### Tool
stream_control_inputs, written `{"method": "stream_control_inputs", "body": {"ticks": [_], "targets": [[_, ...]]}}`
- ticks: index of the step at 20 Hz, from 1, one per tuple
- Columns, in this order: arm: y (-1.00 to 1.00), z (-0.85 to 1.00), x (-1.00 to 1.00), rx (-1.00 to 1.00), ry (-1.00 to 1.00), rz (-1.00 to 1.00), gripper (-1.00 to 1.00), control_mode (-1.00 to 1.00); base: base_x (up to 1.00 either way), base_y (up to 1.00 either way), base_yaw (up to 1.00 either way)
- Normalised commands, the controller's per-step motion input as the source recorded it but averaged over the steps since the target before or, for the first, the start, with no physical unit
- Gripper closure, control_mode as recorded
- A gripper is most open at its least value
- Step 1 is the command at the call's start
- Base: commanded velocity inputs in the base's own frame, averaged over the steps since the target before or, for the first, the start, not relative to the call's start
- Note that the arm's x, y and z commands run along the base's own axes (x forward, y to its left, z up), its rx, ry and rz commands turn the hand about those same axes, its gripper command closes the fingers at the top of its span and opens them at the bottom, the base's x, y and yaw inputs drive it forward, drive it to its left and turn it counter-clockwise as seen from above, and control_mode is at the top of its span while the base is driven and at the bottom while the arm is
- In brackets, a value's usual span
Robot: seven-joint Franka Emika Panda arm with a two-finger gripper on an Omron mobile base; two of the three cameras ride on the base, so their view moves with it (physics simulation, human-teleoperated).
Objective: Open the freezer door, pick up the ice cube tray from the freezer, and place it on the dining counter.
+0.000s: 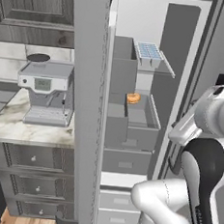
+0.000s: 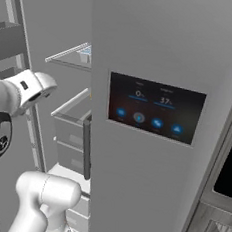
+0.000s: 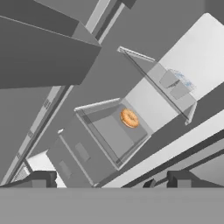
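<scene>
- Left base view: the freezer door (image 1: 83,106) stands swung open, the freezer (image 1: 135,87) bared; the ice cube tray (image 1: 149,51) sits on the upper shelf (image 1: 159,65), a donut (image 1: 132,98) in the drawer (image 1: 142,119) at its 7 o'clock.
- Right base view: the touchscreen door (image 2: 153,111) at 3 o'clock.
- Hand view: my gripper (image 3: 111,178) is spread wide, holding nothing; the tray lies at 2 o'clock, well apart.
</scene>
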Motion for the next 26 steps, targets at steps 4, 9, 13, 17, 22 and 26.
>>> {"method": "stream_control_inputs", "body": {"ticks": [4,9,13,17,22,26], "targets": [[0.08,0.19,0.07,-0.31,0.00,0.00,-1.00,-1.00,0.00,0.00,0.00],[0.02,0.15,0.12,-0.30,0.00,0.00,-1.00,-1.00,0.00,0.00,0.00],[0.00,0.20,0.12,-0.25,0.00,0.00,-1.00,-1.00,0.00,0.00,0.00],[0.00,0.17,0.18,-0.25,0.00,0.00,-1.00,-1.00,0.00,0.00,0.00],[0.00,0.08,0.31,-0.24,0.00,0.00,-1.00,-1.00,0.00,0.00,0.00],[0.00,0.09,0.42,-0.16,0.00,0.00,-1.00,-1.00,0.00,0.00,0.00]]}}
